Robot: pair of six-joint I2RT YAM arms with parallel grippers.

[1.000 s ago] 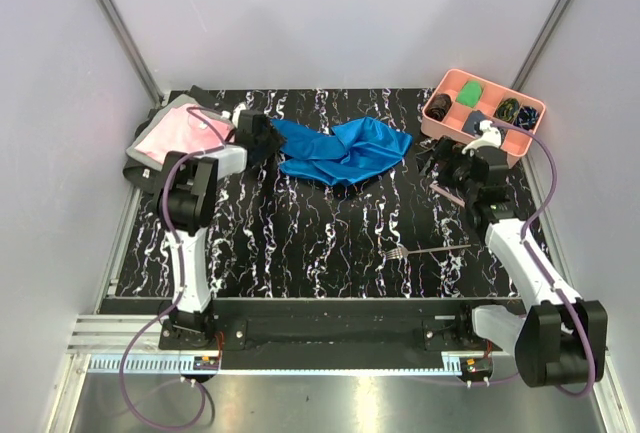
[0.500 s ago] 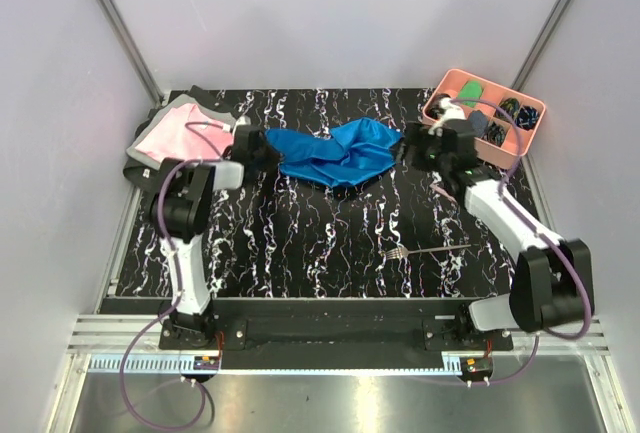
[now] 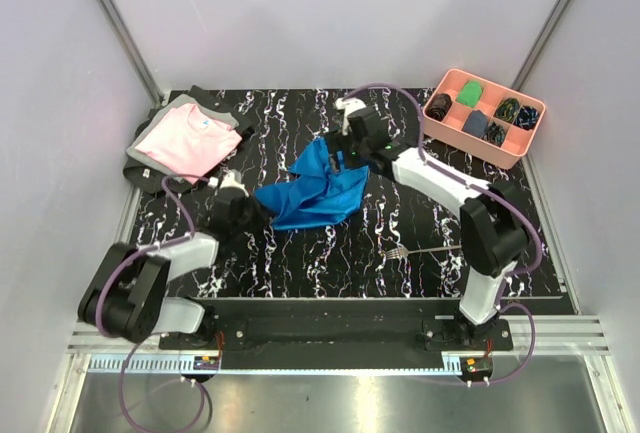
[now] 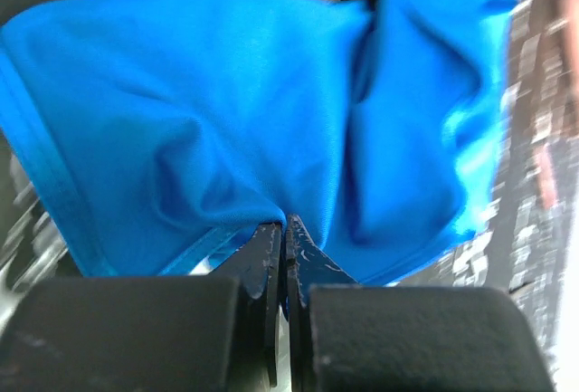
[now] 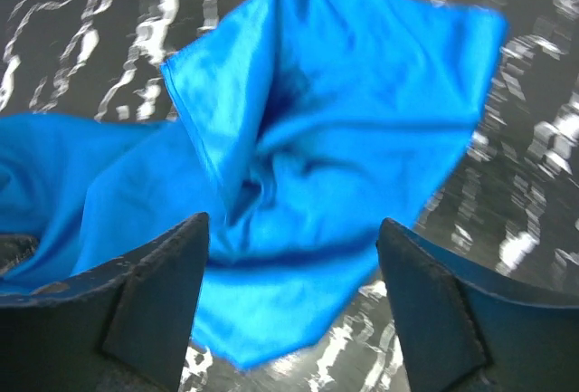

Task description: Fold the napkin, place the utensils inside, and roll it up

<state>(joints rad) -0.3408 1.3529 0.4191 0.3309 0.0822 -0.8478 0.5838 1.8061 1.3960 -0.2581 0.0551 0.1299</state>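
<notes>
The blue napkin (image 3: 318, 191) lies crumpled on the marbled black table, left of centre. My left gripper (image 3: 256, 216) is at its near-left corner, shut on a pinch of the hem. In the left wrist view the closed fingertips (image 4: 274, 245) bite the napkin (image 4: 226, 111), and my left gripper (image 4: 286, 229) shows no gap. My right gripper (image 3: 338, 159) hovers over the napkin's far edge, open. Its fingers (image 5: 167, 270) stand wide on either side of a corner of the napkin (image 5: 344, 111), and nothing is held in my right gripper (image 5: 292, 238). A silver fork (image 3: 428, 250) lies near the front right.
A pink compartment tray (image 3: 452, 125) with small cloth bundles stands at the back right. A folded pink shirt (image 3: 188, 140) on a grey piece lies at the back left. The right arm stretches across the table's right half above the fork.
My left gripper closed on the napkin's left corner and drew it toward the near left. My right arm swung left from beside the tray to the napkin's far edge.
</notes>
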